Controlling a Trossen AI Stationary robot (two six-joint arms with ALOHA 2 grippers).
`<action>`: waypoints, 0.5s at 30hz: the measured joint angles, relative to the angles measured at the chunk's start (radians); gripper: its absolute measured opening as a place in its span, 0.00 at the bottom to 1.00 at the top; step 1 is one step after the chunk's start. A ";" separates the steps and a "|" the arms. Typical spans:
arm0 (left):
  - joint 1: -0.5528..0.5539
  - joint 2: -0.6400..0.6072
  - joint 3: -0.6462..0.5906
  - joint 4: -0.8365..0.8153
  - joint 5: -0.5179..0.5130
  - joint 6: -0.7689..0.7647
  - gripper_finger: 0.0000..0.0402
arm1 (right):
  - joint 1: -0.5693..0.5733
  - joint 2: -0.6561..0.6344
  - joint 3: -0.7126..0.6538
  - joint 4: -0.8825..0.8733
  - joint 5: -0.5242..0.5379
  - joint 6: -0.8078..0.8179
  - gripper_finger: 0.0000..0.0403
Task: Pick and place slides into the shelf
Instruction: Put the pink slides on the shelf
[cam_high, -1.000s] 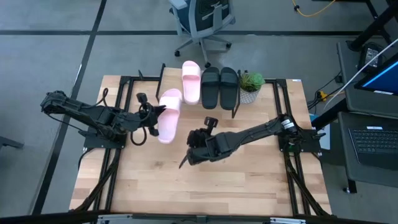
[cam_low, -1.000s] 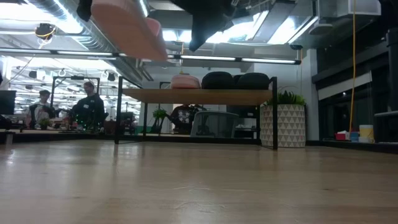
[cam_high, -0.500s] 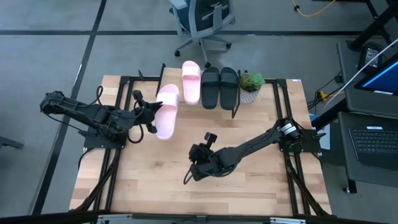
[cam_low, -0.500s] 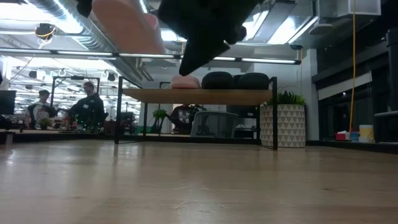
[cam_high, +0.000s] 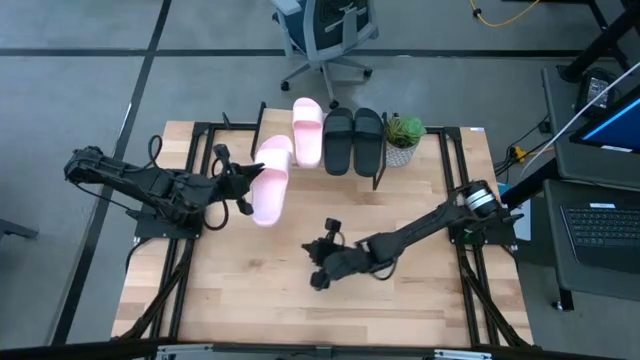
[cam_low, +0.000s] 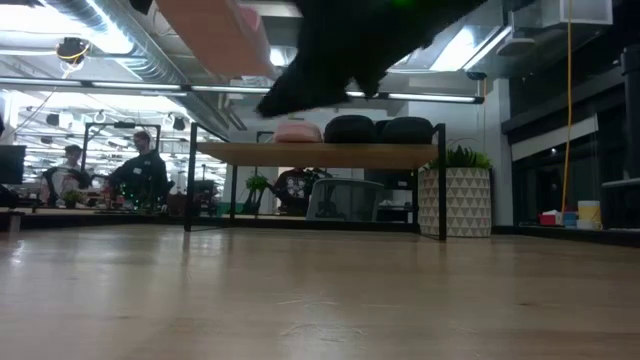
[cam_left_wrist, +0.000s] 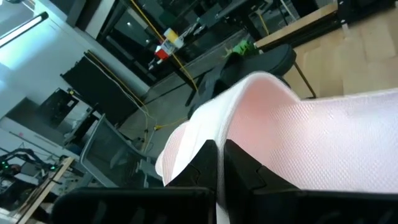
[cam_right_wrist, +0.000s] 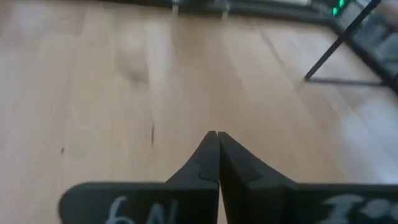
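Pink slide (cam_high: 270, 180) held aloft by the left gripper (cam_high: 243, 180), beside the shelf (cam_low: 318, 155).

The slide is pinched between the left fingers (cam_left_wrist: 239, 165), above the table (cam_high: 400, 310). One pink slide (cam_high: 307, 131) and the black pair (cam_high: 353, 139) are set on the shelf. The right gripper (cam_high: 318, 279) is pressed together, empty, over mid-table.

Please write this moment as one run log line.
left hand: shut on pink slide, near shelf | right hand: shut, empty
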 joint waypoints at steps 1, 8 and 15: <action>0.001 0.000 0.000 0.003 0.000 0.001 0.00 | 0.000 -0.030 -0.035 0.026 0.000 -0.029 0.00; 0.049 0.000 0.000 0.013 0.019 0.004 0.00 | 0.000 -0.284 -0.325 0.266 -0.001 -0.166 0.00; 0.151 0.014 0.000 0.169 0.149 0.124 0.00 | -0.002 -0.504 -0.612 0.596 -0.003 -0.274 0.00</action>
